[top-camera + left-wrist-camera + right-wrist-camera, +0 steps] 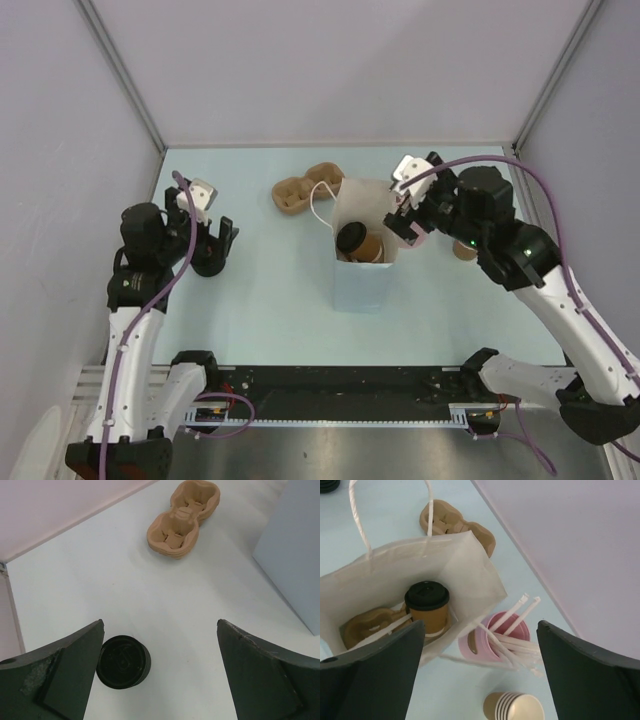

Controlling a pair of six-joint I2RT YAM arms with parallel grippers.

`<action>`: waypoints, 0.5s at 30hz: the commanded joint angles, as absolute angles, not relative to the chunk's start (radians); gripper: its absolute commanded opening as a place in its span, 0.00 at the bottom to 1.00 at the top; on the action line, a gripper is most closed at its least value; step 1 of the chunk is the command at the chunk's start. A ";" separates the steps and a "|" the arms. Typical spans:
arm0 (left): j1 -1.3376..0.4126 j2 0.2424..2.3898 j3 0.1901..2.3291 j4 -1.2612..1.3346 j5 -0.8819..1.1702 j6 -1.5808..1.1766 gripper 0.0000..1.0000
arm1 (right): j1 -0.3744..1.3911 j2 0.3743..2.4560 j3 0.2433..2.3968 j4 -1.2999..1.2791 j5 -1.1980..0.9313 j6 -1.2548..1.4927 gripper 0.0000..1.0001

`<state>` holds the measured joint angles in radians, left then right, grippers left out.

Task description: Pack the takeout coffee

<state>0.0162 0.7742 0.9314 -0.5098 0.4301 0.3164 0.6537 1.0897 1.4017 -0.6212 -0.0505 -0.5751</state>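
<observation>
Spread wide and gripping nothing, the right gripper [400, 207] hangs at the right rim of a white paper bag [360, 285] in the middle of the overhead view. Inside the bag the takeout coffee cup [427, 617], tan and capped with its black lid [426, 595], leans in a pulp carrier [362, 625] on the bag's floor, left of centre in the right wrist view and clear of both jaws. A white straw [390, 625] lies across that carrier beside the cup. Just outside the bag's right wall, at lower centre of the same view, a pink cup [487, 642] holds white straws [512, 615], with a stack of tan cups [515, 707] at the bottom edge. A second carrier [455, 525] lies on the pale table [270, 290] beyond the bag, toward the top of the frame. At the left of the overhead view the left gripper [212, 245] is also spread and empty. In its wrist view a stack of black lids [122, 661] sits on the table at lower left, right beside one finger [65, 675]; whether they touch is unclear.
</observation>
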 commanded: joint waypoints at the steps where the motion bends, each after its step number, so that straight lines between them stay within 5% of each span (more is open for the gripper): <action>1: 0.026 0.813 1.031 -0.565 0.391 0.391 0.99 | 0.594 0.997 1.394 -0.647 -0.121 -0.552 1.00; 15: 0.026 0.727 1.161 -0.411 0.526 0.290 0.99 | 0.318 0.732 1.200 -0.298 0.224 -0.183 1.00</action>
<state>0.0185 0.7807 1.1187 -0.5060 0.4454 0.3225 0.3622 0.8024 1.2411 -0.4374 0.1402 -0.2886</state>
